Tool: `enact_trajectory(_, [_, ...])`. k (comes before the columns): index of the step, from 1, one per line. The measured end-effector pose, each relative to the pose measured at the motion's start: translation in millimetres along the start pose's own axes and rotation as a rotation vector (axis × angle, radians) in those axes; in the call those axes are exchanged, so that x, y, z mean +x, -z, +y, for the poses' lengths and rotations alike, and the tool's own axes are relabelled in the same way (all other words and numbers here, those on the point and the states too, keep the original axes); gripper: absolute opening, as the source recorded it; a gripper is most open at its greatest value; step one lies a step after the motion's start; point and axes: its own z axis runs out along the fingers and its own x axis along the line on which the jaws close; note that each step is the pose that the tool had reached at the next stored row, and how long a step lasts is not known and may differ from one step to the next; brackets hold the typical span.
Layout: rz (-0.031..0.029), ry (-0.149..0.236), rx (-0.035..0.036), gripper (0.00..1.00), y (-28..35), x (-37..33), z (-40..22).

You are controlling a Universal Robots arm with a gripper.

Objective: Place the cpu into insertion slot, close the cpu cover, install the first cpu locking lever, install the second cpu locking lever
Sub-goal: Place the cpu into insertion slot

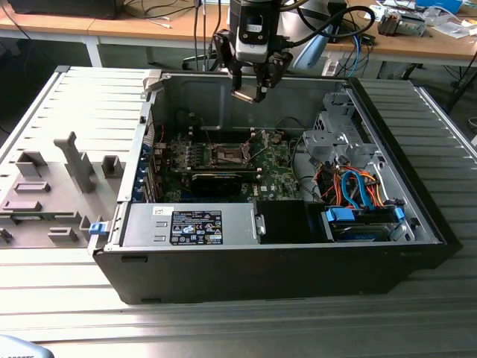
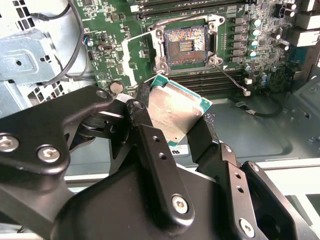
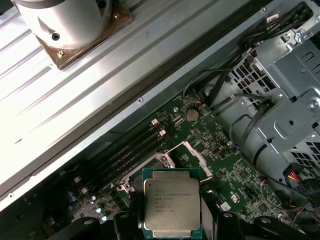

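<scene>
My gripper (image 1: 250, 91) hangs above the open computer case, shut on the cpu (image 1: 242, 95). In both wrist views the cpu (image 2: 172, 112) (image 3: 171, 202) is a flat square chip with a silvery top and green edge, clamped between two black fingers (image 2: 142, 122). Below it on the green motherboard (image 1: 277, 160) lies the insertion slot (image 2: 186, 45) (image 1: 226, 155), a dark square recess, uncovered. The cpu cover (image 2: 134, 54) (image 3: 194, 156) looks swung open beside the slot. The cpu is well above the slot and not touching the board.
A metal drive cage (image 1: 335, 138) with orange and blue cables (image 1: 354, 190) fills the case at the exterior view's right. A grey power supply (image 1: 190, 224) sits at the case front. A grey board with upright holders lies at the exterior view's left. Memory slots (image 3: 132, 152) run beside the socket.
</scene>
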Motion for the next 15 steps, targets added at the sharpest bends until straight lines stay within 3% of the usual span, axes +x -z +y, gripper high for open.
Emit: enact_trajectory(15, [-0.0015,-0.016,0.0001,0.55,0.0,0.0,0.0])
